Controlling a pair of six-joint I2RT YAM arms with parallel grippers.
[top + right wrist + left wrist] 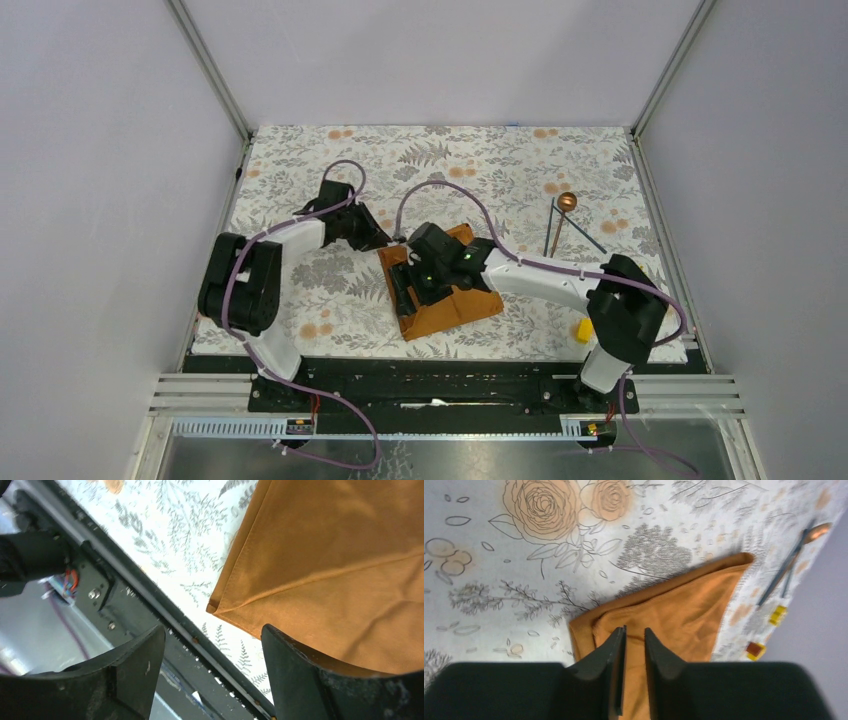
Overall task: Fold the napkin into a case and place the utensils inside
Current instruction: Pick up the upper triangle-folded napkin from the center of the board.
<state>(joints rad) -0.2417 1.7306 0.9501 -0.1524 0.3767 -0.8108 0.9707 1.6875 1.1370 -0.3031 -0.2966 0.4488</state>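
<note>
Table [300, 200]: covered with a floral-print sheet, walled on three sides. A metal rail runs along the near edge, where both arm bases are bolted.

Left arm [290, 240]: reaches from the near-left corner toward the middle of the table and ends at the far-left edge of the cloth.

Right arm [545, 280]: reaches left from the near-right corner, with its wrist directly above the cloth.

Napkin [455, 308]: orange-brown, lying about mid-table and slightly toward the near side. It is folded over on itself into a flat, skewed four-sided shape, not a long narrow pouch. Layered edges show at the far-left corner, and one diagonal crease runs to the near corner. Nothing is tucked inside it.

Left gripper [634, 632]: fingers parted by only a thin slit, and the cloth shows through the slit. The tips sit over the folded corner; nothing is pinched between them. I cannot tell if they touch the fabric.

Right gripper [212, 630]: fingers spread wide with nothing between them. It hangs low over the near corner of the cloth, and one finger overlaps the cloth's edge in the wrist view.

Utensils [562, 225]: far right, well apart from the cloth. They are slim dark handles crossed in a loose bundle, and one is a spoon with a copper bowl at its far end.

Yellow block [583, 329]: near right, just beside the right arm's base.
</note>
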